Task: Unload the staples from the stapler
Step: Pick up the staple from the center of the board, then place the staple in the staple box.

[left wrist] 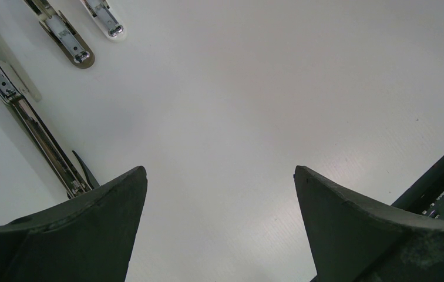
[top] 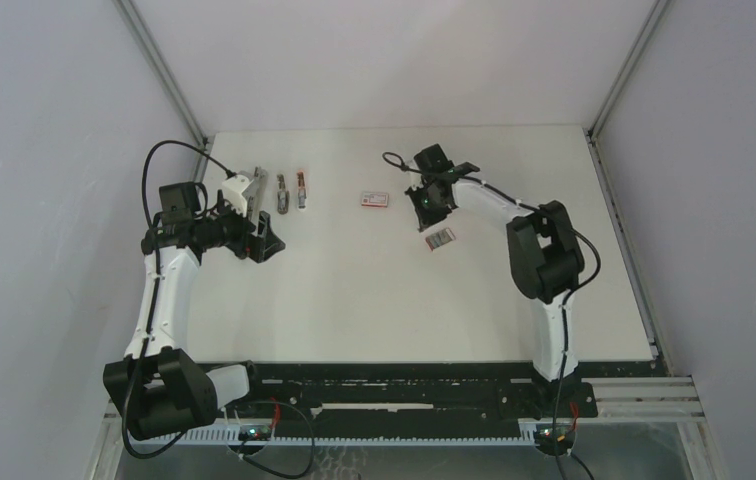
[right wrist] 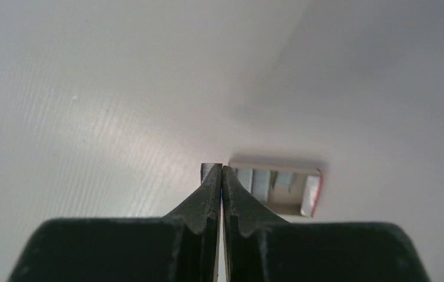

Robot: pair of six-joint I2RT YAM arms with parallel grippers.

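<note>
Transfer of staples to their box looks like the step in hand. The right gripper [right wrist: 221, 170] has its fingers pressed together with no gap, and a short strip of staples [right wrist: 209, 167] peeks out at their tips, apparently pinched there. Just beyond the tips, centre-right in the right wrist view, lies an open staple box [right wrist: 275, 167] with grey blocks inside. The next move, I judge, calls for carrying the strip over that box and parting the fingers low, so it drops in rather than skittering across the desk [top: 354, 300]. The right arm rises from the lower right of the top view, elbow high, wrist bent back toward centre frame. The stapler [top: 281, 192] lies at the upper left of that view as narrow metal bars side by side, well apart from the right gripper. Whether more staples sit in it I cannot tell. The left gripper [left wrist: 219, 169] hovers near it, fingers spread wide and empty, with a long metal rail [left wrist: 37, 138] just beside one finger. A closed red-and-white box [top: 376, 199] lies between the arms.
</note>
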